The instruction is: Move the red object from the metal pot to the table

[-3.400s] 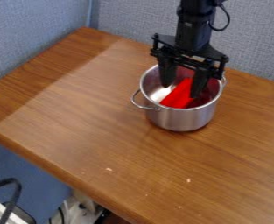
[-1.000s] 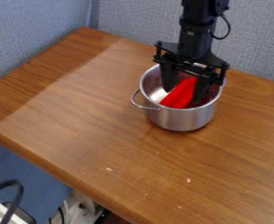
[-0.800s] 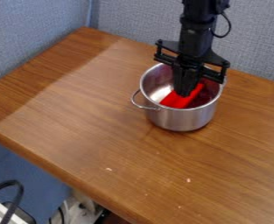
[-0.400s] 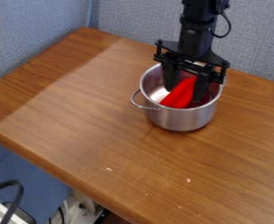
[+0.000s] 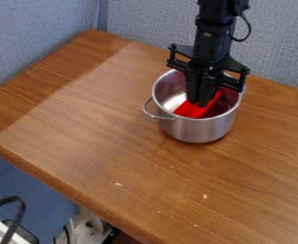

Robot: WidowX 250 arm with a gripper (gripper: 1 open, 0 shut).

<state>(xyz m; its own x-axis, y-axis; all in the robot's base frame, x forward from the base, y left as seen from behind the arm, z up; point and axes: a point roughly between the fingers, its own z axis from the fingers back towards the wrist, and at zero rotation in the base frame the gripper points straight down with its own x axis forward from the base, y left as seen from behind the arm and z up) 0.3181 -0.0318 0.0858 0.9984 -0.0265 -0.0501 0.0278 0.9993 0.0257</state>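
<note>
Red object (image 5: 193, 108), the only one, lies inside the single metal pot (image 5: 196, 121), which stands on the brown wooden surface (image 5: 81, 114) near its far edge. Blue wall panels rise behind the pot. One gripper (image 5: 205, 93) reaches straight down into the pot, jaws clenched on the red object.

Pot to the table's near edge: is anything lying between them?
Nothing. In the camera view, only bare wood runs from the metal pot to the table edge nearest the camera.
</note>
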